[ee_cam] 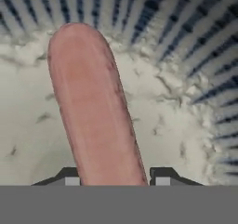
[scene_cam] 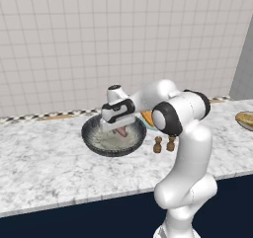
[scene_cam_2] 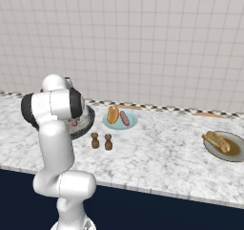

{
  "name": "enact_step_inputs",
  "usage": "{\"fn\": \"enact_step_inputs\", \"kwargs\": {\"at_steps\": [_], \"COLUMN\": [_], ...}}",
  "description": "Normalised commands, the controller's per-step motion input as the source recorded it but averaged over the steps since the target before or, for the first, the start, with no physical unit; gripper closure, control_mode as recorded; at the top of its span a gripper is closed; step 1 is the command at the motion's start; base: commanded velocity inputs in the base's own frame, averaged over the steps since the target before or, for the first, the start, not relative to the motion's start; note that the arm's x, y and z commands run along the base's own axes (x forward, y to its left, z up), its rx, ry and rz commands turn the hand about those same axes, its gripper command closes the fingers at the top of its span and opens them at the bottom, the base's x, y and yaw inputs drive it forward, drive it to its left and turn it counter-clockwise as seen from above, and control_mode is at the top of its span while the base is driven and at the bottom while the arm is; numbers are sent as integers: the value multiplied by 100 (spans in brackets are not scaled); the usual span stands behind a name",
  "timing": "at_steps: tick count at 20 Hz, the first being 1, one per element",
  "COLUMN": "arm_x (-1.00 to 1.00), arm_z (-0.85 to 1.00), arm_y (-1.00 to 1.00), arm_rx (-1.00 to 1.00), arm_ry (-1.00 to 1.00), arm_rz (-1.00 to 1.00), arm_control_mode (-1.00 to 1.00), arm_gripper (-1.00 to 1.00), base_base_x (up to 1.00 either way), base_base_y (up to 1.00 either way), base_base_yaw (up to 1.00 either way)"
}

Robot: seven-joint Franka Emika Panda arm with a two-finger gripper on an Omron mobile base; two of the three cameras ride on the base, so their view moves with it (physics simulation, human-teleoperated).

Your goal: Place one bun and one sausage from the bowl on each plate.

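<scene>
You look at a wall (scene_cam: 123, 39) of pale square tiles with grey joints; it fills the upper half of both base views. At its foot you see a thin checkered dark-and-light border (scene_cam_2: 157, 108) that runs along the back edge of the counter. The counter (scene_cam: 44, 168) is pale grey marble with soft veins, and its front edge is a light strip. Under it the cabinet front (scene_cam_2: 157, 210) is dark navy. At the right edge of the left base view a plain grey panel (scene_cam: 244, 59) stands. The light is even and soft.
</scene>
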Motion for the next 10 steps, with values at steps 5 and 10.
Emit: {"fn": "enact_step_inputs", "kwargs": {"at_steps": [5,10], "arm_x": [-46,-46], "arm_z": [80,82], "arm_y": [-23,-56], "arm_rx": [0,1], "arm_ry": [0,-2], "arm_rz": [0,0], "arm_control_mode": [-100,-100], "arm_gripper": [100,100], "base_base_x": [0,0], "base_base_y": [0,0], "base_base_yaw": [0,0]}}
